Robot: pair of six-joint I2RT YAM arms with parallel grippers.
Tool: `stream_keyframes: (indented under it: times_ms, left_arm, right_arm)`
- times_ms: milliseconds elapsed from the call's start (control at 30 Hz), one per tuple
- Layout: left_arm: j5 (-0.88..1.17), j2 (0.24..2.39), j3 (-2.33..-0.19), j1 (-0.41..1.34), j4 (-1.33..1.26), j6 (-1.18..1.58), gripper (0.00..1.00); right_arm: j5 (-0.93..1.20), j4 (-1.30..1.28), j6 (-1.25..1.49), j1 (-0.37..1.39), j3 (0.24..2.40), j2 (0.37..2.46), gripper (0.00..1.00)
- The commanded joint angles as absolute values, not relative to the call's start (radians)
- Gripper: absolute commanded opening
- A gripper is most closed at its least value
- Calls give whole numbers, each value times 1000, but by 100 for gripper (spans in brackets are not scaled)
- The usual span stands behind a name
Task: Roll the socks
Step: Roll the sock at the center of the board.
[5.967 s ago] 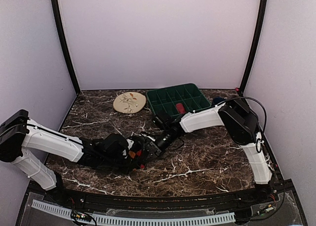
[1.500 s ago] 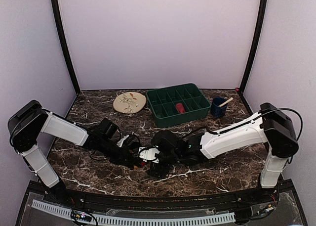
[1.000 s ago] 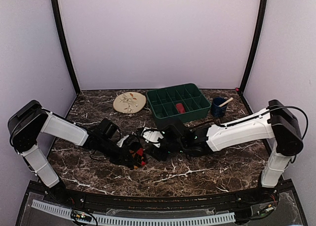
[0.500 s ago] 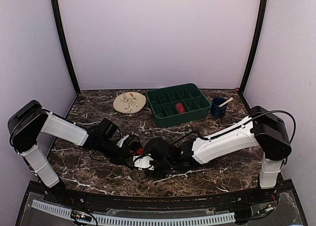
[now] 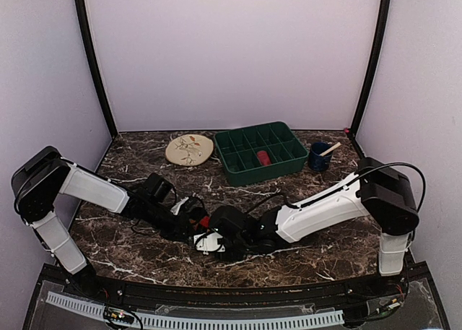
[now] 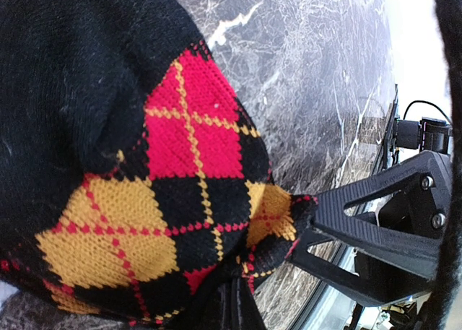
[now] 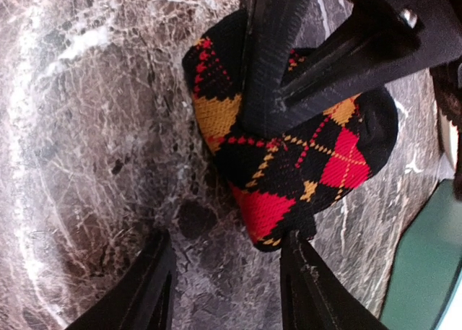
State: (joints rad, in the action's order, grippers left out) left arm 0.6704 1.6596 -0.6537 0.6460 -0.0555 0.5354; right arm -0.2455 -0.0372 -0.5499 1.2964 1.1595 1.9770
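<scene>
A rolled black sock bundle with red and yellow argyle diamonds (image 5: 204, 221) lies on the marble table near the front middle. My left gripper (image 5: 193, 216) is shut on it; in the left wrist view the sock (image 6: 180, 164) fills the frame and my closed left gripper (image 6: 238, 305) pinches its lower edge. My right gripper (image 5: 202, 235) is open just in front of the bundle. In the right wrist view its right gripper (image 7: 231, 272) straddles bare table, with the right finger (image 7: 310, 287) touching the sock's (image 7: 303, 164) near tip.
A green divided tray (image 5: 245, 167) holding a red item (image 5: 264, 157) stands at the back middle. A round patterned plate (image 5: 189, 149) lies to its left. A blue cup with a stick (image 5: 318, 157) stands to its right. The tray's corner shows in the right wrist view (image 7: 426, 272).
My right gripper has twisted well round and shifted a little, and is still moving low in front of the sock. My left gripper has turned and closed on the sock anew, its fingertips staying near the same place.
</scene>
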Motion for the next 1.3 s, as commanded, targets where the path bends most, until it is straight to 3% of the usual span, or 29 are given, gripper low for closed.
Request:
stream_keyframes:
  times_ms: [0,400,533,700,933,1100,1267]
  left_arm:
    - [599,1695,-627,640,52,537,0]
    - [610,1700,-635,638,51,537,0]
    - [614,1702,-631,637,46,538,0]
    - [623,1704,-630,634,40,541,0]
    - [628,1691,-627,625,35,541,0]
    - [609,1639,-626,621,25,546,2]
    - [570,1572,-619,621,14,550,13]
  right_arm:
    - [-262,-1,-614,1297,1172,2008,45]
    - [-261,-6,-659,1290,1204,2063,39]
    - [-245,-23,-659,1284,1208,2074,31]
    - [-224,-76,-648,1269,1233,2105,13]
    - [-224,-95,-626,1246,1241,2120,0]
    - [-180,-173,-588,1223,1282,2108,0]
    - [-83,-321,-487,1201,1360,2102,0]
